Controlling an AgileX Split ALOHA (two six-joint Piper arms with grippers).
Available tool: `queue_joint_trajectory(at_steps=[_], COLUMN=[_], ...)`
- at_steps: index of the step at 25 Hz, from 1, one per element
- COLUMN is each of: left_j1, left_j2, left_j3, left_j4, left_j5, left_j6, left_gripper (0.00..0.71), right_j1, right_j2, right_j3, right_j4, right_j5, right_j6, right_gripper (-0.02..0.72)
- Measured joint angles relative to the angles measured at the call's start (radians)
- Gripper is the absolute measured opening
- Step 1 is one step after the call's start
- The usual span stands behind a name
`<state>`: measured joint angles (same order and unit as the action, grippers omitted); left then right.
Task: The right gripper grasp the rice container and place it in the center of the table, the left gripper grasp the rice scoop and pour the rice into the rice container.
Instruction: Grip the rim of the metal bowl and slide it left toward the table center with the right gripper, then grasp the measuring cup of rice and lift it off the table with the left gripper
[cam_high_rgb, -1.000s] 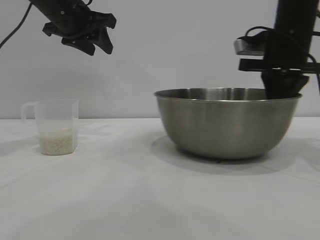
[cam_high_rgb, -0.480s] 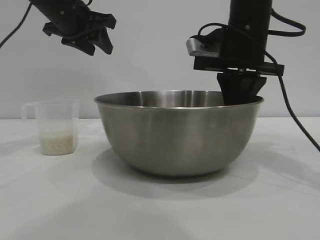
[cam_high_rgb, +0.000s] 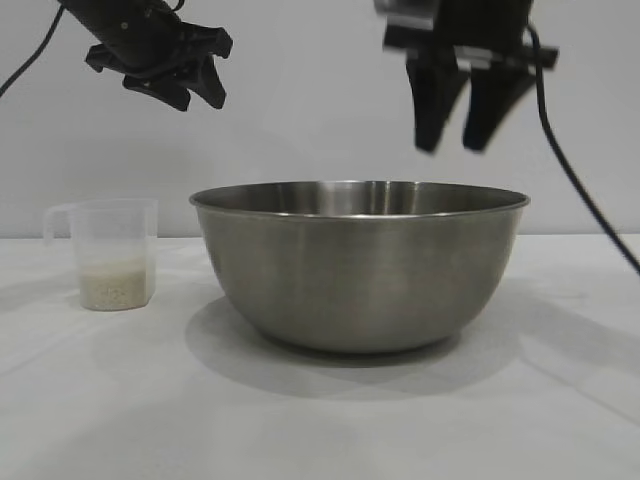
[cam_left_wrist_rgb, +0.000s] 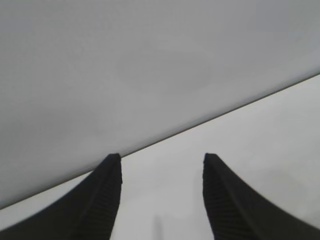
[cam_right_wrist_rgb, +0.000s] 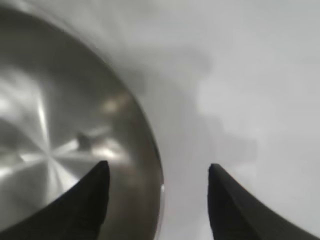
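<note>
Two fingers apart: right end effector (cam_high_rgb: 456, 145) above rice container (cam_high_rgb: 360, 265) (rim untouched); left end effector (cam_high_rgb: 185, 92) spread.

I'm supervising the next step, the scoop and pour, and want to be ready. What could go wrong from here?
The rice scoop stands close beside the rice container, so the left gripper, open above it, might knock the light cup over and spill the rice.

The bowl's rim stands higher than the scoop, so a low pour could hit the wall.

The right gripper, open just above the rim, might get in the way.
</note>
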<state>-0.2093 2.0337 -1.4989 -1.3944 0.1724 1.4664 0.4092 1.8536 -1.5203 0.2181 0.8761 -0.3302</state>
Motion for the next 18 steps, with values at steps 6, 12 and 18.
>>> queue_joint_trajectory(at_steps=[6,12,18], left_j1=[0.000,0.000,0.000], left_j2=[0.000,-0.004,-0.029], left_j3=[0.000,0.000,0.000], left_j4=[0.000,0.000,0.007], left_j5=[0.000,0.000,0.002], left_j6=[0.000,-0.002,-0.002], left_gripper=[0.369,0.369,0.369], right_j1=[0.001,0.001,-0.084], right_j2=[-0.268,-0.481,-0.604], right_j3=[0.310,0.674,0.811], right_j4=[0.170,0.263,0.265], right_j5=[-0.263,-0.466,-0.438], right_j6=[-0.205,-0.436,-0.201], right_gripper=[0.382,0.382,0.382])
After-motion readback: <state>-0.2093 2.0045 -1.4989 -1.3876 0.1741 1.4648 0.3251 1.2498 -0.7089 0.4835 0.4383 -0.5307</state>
